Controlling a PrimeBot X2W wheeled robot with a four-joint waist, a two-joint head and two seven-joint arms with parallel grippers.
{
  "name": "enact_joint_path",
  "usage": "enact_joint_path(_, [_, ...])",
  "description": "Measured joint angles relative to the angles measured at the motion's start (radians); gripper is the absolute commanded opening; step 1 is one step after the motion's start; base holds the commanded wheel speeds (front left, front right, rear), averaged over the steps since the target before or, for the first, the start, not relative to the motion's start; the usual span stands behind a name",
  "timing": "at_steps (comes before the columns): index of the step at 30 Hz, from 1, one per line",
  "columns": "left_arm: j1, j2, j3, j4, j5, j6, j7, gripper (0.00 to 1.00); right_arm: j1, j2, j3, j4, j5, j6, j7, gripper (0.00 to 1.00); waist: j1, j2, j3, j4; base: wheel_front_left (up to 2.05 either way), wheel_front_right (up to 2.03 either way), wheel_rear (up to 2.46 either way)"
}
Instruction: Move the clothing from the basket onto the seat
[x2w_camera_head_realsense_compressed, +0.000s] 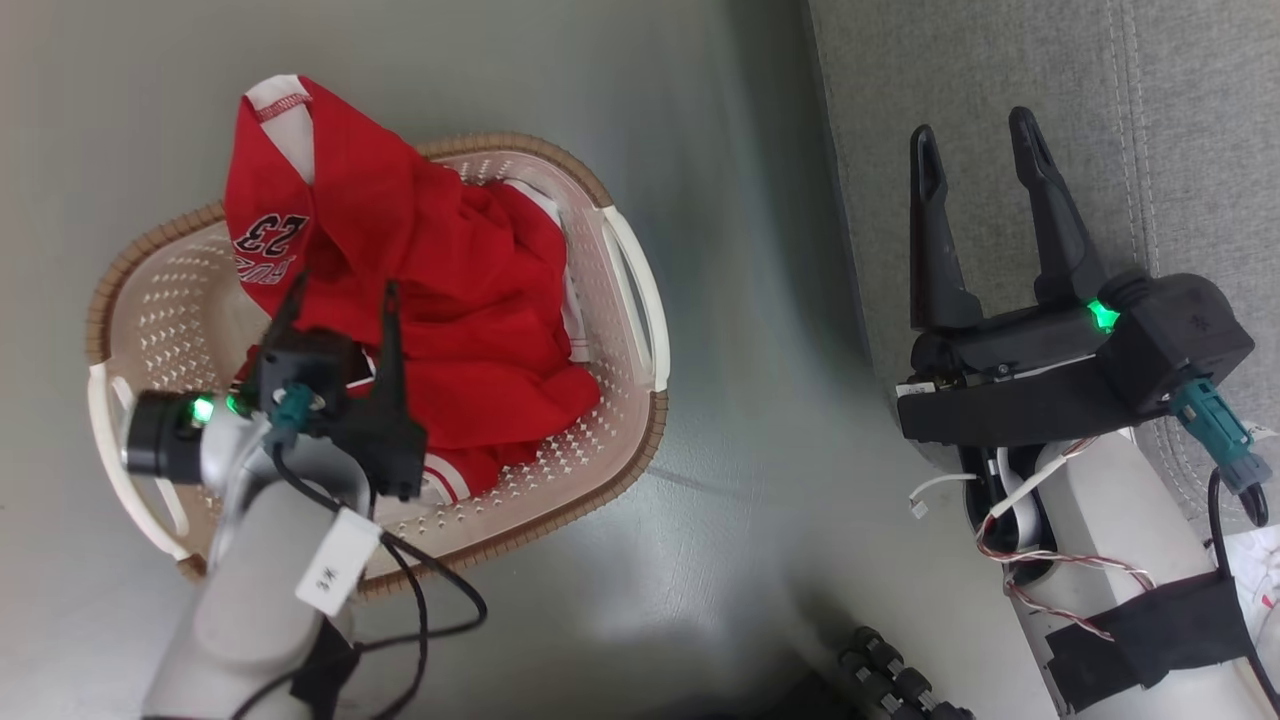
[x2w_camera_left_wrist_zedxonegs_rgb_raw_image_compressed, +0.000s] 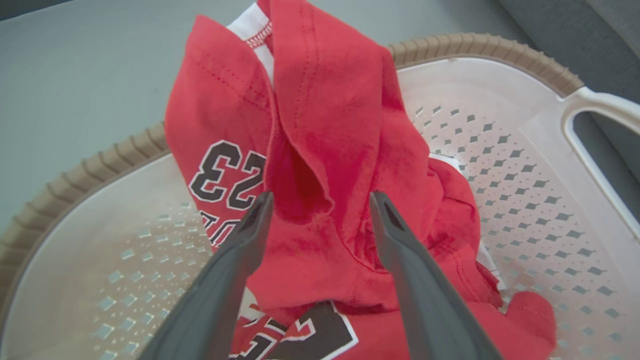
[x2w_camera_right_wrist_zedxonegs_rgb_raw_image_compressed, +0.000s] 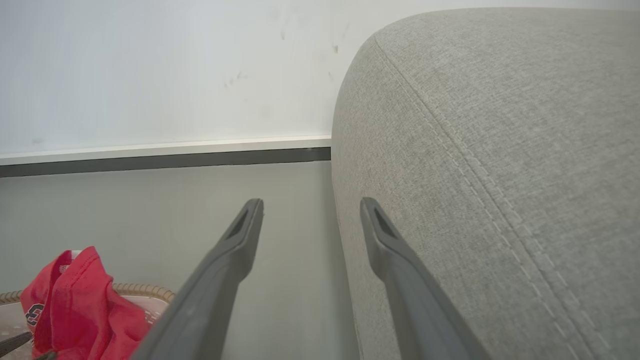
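Observation:
Red clothing (x2w_camera_head_realsense_compressed: 430, 290) is heaped in the cream basket (x2w_camera_head_realsense_compressed: 620, 260) with its brown rim, and one jersey marked 23 drapes up over the far rim. My left gripper (x2w_camera_head_realsense_compressed: 345, 300) hovers open over the heap; in the left wrist view its fingers (x2w_camera_left_wrist_zedxonegs_rgb_raw_image_compressed: 250, 235) straddle a raised red fold of the clothing (x2w_camera_left_wrist_zedxonegs_rgb_raw_image_compressed: 325, 165) without pinching it, inside the basket (x2w_camera_left_wrist_zedxonegs_rgb_raw_image_compressed: 525, 165). At the edge of the grey seat (x2w_camera_head_realsense_compressed: 1180, 120), my right gripper (x2w_camera_head_realsense_compressed: 975, 150) stands open and holds nothing. The right wrist view shows the right gripper (x2w_camera_right_wrist_zedxonegs_rgb_raw_image_compressed: 310, 207), the seat (x2w_camera_right_wrist_zedxonegs_rgb_raw_image_compressed: 500, 150) and the clothing (x2w_camera_right_wrist_zedxonegs_rgb_raw_image_compressed: 80, 300).
The basket sits on a grey floor (x2w_camera_head_realsense_compressed: 740, 200), with a strip of bare floor between it and the seat. A white wall with a dark skirting (x2w_camera_right_wrist_zedxonegs_rgb_raw_image_compressed: 165, 160) runs behind. Black wheel parts (x2w_camera_head_realsense_compressed: 890, 670) show at the bottom of the head view.

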Motion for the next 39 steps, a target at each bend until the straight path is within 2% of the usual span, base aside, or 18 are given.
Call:
enact_joint_path(16, [-0.111, 0.015, 0.044, 0.097, -0.011, 0.01, -0.01, 1.0, -0.031, 0.019, 0.015, 0.014, -0.006, 0.015, -0.001, 1.0, 0.0, 0.0, 0.046, -0.028, 0.0, 0.0, 0.0])
enact_joint_path(17, [-0.115, 0.014, 0.044, 0.103, -0.011, 0.011, -0.01, 0.67, -0.031, 0.02, 0.015, 0.015, -0.006, 0.015, -0.001, 1.0, 0.0, 0.0, 0.048, -0.031, 0.0, 0.0, 0.0])
enact_joint_path(18, [-0.119, 0.014, 0.043, 0.111, -0.011, 0.013, -0.01, 0.46, -0.031, 0.021, 0.015, 0.016, -0.006, 0.015, -0.001, 1.0, 0.0, 0.0, 0.048, -0.032, 0.0, 0.0, 0.0])
enact_joint_path(19, [-0.122, 0.014, 0.042, 0.118, -0.01, 0.016, -0.01, 0.27, -0.032, 0.022, 0.016, 0.018, -0.006, 0.016, -0.001, 1.0, 0.0, 0.0, 0.049, -0.034, 0.0, 0.0, 0.0])
enact_joint_path(21, [-0.125, 0.014, 0.04, 0.129, -0.01, 0.017, -0.011, 0.0, -0.033, 0.024, 0.015, 0.022, -0.007, 0.023, -0.001, 1.0, 0.0, 0.0, 0.048, -0.037, 0.0, 0.0, 0.0])
enact_joint_path(31, [-0.125, -0.004, 0.016, 0.177, -0.008, 0.015, -0.022, 0.0, -0.037, 0.034, 0.005, 0.082, -0.009, 0.032, -0.001, 1.0, 0.0, 0.0, 0.01, -0.03, 0.0, 0.0, 0.0])
enact_joint_path(39, [-0.081, -0.026, -0.026, 0.175, -0.015, -0.029, -0.028, 0.0, -0.037, 0.017, -0.021, 0.162, -0.013, 0.04, -0.001, 1.0, 0.0, 0.0, -0.063, 0.003, 0.0, 0.0, 0.0])
